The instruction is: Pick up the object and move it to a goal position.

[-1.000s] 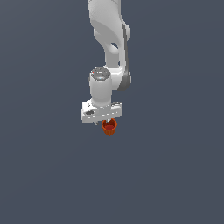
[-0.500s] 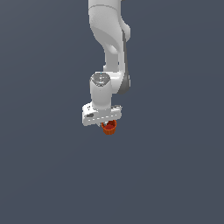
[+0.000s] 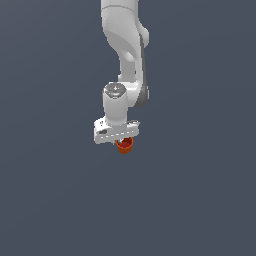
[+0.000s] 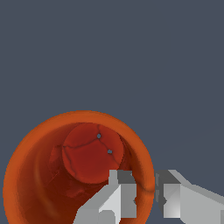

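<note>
Orange-red cup point(image 3: 124, 145) sits centre frame, just under the white pincer point(image 3: 123, 142) — fingers point(image 4: 118, 197) pinch its rim wall, one inside, one outside. Grasp step looks made; next — carry to goal, unmarked here.

We are seeing plain dark grey surface point(image 3: 55, 200) spreading on every side of the gripper point(image 3: 123, 142) in the exterior view, with nothing standing on it to block a pass toward that view's left, right or lower edge. The only things taking up room are the white arm point(image 3: 125, 45) rising above the gripper and the orange-red ribbed cup point(image 3: 124, 145) directly beneath it. In the wrist view, one finger point(image 4: 114, 197) is sitting inside the cup's mouth and the other just outside its rim point(image 4: 150, 183), so the wall is filling the gap between them.
</note>
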### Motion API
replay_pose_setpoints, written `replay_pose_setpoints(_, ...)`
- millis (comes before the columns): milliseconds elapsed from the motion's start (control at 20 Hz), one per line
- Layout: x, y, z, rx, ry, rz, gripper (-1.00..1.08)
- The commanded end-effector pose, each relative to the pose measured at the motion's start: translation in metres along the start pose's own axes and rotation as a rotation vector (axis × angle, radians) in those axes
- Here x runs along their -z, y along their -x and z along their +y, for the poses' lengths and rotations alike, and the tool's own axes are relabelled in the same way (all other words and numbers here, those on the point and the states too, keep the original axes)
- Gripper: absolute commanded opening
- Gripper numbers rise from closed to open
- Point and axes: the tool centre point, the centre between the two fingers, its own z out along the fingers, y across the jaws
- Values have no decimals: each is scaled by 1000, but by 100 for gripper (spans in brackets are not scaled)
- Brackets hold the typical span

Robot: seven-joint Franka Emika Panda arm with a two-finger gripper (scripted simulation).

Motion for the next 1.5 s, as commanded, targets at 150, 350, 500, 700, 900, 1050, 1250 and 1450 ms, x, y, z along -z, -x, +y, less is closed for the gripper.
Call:
replay_pose_setpoints(150, 10, -2, 0, 0, 0, 0, -100)
replay_pose_setpoints(350, 29, -4, 1, 0, 0, 0, -100)
replay_pose_setpoints(500, 50, -8, 1, 0, 0, 0, -100)
replay_pose_setpoints(700, 84, -13, 2, 0, 0, 0, -100)
replay_pose_setpoints(900, 126, -20, 2, 0, 0, 0, -100)
replay_pose_setpoints(1050, 158, -25, 3, 0, 0, 0, -100)
replay_pose_setpoints(1250, 200, -32, 4, 0, -1, 0, -100)
replay_pose_setpoints(1450, 241, -40, 5, 0, -1, 0, -100)
